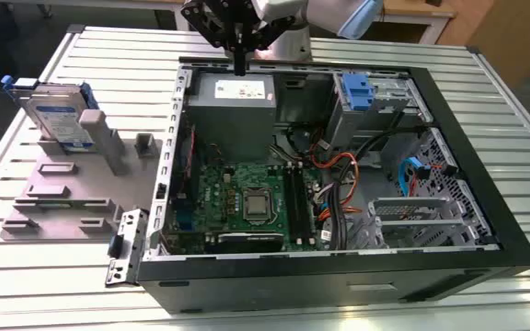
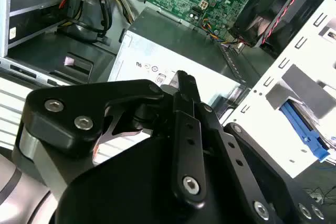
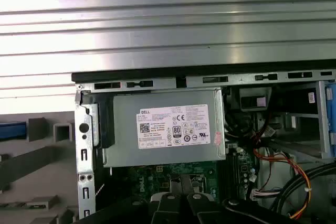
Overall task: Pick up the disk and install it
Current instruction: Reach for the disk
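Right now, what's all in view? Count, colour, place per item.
disk: one, silver with blue bracket, standing upright in the holder at the exterior view's left
holder: one, grey, on the table beside the computer case
table: one, slatted metal, under everything
computer case: one, black, open, centre
metal box: one, grey with white label, far corner inside the case
circuit board: one, green, case floor
drive cage: one, grey with blue tab, far side toward the exterior view's right
pincer: one, black, shut, empty, above the metal box
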You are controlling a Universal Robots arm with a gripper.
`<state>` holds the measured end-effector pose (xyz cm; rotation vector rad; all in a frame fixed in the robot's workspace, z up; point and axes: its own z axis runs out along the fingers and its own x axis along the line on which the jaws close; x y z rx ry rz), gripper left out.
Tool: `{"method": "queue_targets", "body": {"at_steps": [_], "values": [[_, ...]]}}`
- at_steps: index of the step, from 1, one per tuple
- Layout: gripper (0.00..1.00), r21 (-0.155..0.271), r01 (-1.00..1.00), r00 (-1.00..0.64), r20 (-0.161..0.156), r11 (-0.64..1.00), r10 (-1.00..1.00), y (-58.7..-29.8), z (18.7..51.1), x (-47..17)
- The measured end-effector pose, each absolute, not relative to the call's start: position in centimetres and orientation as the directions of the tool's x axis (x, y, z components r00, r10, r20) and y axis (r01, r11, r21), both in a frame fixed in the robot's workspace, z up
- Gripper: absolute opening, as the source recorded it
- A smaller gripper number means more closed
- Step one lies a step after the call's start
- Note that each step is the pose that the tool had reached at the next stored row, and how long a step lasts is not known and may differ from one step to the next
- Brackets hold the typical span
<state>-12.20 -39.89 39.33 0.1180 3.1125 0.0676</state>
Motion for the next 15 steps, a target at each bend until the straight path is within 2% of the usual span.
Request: {"method": "queue_targets", "body": {"at_steps": [15], "values": [[0.11, 0.044, 0.075, -0.997, -0.024, 0.996, 0.076, -39.89, 39.33, -12.26]]}}
